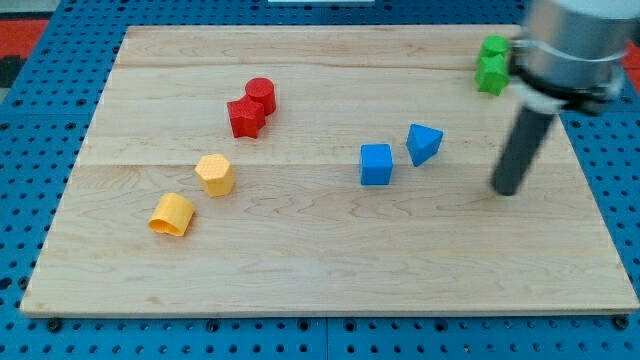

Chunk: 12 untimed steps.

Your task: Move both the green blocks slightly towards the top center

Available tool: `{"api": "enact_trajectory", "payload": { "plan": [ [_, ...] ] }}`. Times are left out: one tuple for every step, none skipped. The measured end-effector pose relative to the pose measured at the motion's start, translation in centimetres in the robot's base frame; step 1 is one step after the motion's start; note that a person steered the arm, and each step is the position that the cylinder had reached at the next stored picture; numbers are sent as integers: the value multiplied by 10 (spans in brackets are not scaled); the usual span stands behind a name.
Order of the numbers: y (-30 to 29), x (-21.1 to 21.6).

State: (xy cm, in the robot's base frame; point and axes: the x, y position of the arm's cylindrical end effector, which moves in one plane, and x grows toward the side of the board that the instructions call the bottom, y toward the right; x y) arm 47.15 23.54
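Two green blocks sit together at the view's top right: one [493, 46] at the board's top edge, the other [491, 76] touching it just below. Their shapes are hard to make out. My tip [507, 190] is moving across the board well below and slightly right of the green blocks, apart from them. The rod rises up to the arm's grey body [575, 50], which stands just right of the green blocks.
A blue cube [376, 164] and a blue triangular block [423, 143] lie left of my tip. A red cylinder [261, 94] and a red star-like block [245, 117] touch at upper left. Two yellow blocks [215, 174] [172, 214] lie lower left. The wooden board [320, 270] sits on blue pegboard.
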Motion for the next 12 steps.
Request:
{"api": "enact_trajectory", "payload": {
  "plan": [
    [42, -87],
    [108, -134],
    [87, -183],
    [28, -207],
    [20, -213],
    [-47, -240],
    [-76, -248],
    [18, -226],
    [77, -183],
    [5, -168],
    [-98, -221],
    [-104, -229]
  ]
}}
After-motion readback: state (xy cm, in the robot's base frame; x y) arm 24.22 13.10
